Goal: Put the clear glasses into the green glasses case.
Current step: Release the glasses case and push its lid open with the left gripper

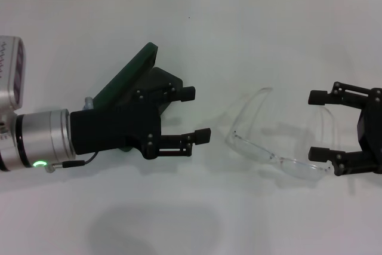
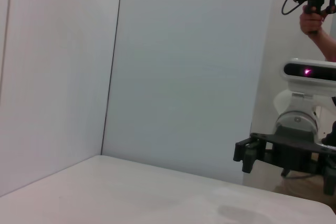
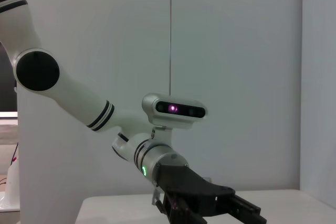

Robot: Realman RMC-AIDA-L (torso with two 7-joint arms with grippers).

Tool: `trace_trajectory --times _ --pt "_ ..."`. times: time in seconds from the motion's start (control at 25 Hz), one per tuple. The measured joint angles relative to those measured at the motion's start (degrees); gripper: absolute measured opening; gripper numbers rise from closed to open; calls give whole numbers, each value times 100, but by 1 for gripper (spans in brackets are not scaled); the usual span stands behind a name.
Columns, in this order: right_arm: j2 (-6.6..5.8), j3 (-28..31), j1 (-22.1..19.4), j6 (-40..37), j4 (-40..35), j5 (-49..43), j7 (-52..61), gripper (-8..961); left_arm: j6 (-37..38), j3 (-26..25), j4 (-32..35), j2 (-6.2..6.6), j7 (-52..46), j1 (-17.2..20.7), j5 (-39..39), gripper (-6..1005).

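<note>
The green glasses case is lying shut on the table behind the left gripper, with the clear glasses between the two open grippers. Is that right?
Not quite. In the head view the green glasses case stands open, its lid tilted up, behind the left gripper. The rest holds: the clear glasses lie on the table between the open left gripper and the open right gripper.

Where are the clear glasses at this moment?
In the head view the clear glasses lie on the white table, right of centre, between the open left gripper and the open right gripper, nearer the right one.
</note>
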Motion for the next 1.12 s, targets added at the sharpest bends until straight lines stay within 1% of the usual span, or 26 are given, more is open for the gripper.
trace_trajectory --times 0.56,0.64,0.72,0.76,0.88,0.92,0.96,1.04,1.12 --pt "22 0 -1 12 1 -17 -14 873 -25 -1 6 1 -32 28 0 850" --pt "22 0 -1 12 1 -7 -15 873 -25 -6 151 19 -210 30 1 847" --pt "21 0 -1 12 1 -6 -16 873 -43 -34 472 58 -668 61 0 843" --pt "20 0 -1 12 1 -6 -16 873 -79 -53 716 94 -1064 87 2 842" --pt "17 0 7 12 1 -15 -18 873 -363 -73 1545 206 -2277 146 220 836" --pt "15 0 13 11 1 -20 -19 872 -534 -94 1893 241 -2746 156 436 835" --pt "13 0 19 11 1 -24 -20 872 -608 -106 2022 251 -2942 159 523 833" --pt "12 0 25 12 1 -25 -20 872 -895 -189 2423 256 -3548 150 1042 829" --pt "11 0 27 27 1 -26 -20 872 -1097 -282 2603 225 -3842 120 1477 826"
